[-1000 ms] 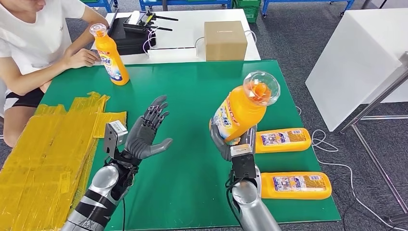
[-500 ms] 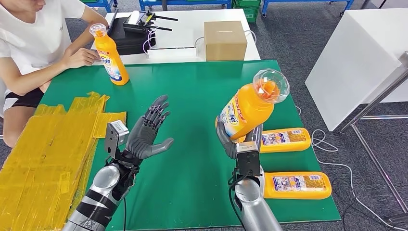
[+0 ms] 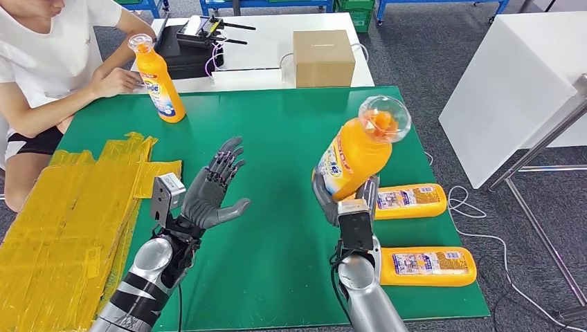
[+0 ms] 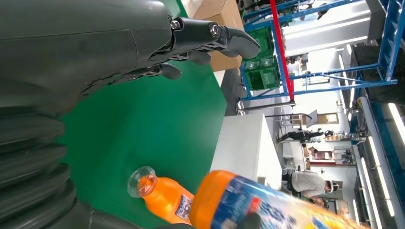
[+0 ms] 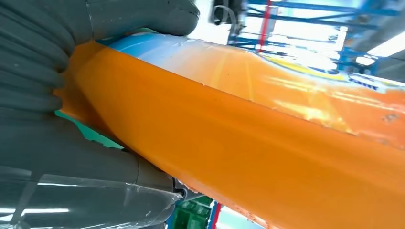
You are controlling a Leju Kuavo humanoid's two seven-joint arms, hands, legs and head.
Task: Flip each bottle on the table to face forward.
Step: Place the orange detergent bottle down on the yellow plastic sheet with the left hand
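Above the green table (image 3: 277, 124), right hand (image 3: 344, 200) gripping tilted orange bottle (image 3: 356, 152) for turning; left hand (image 3: 211, 190) open, waiting.

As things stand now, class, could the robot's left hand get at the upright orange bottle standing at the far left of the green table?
Probably yes. The left hand is open and holds nothing, and bare green table lies between it and the upright bottle. The person's hand rests close beside that bottle, so it might be bumped.
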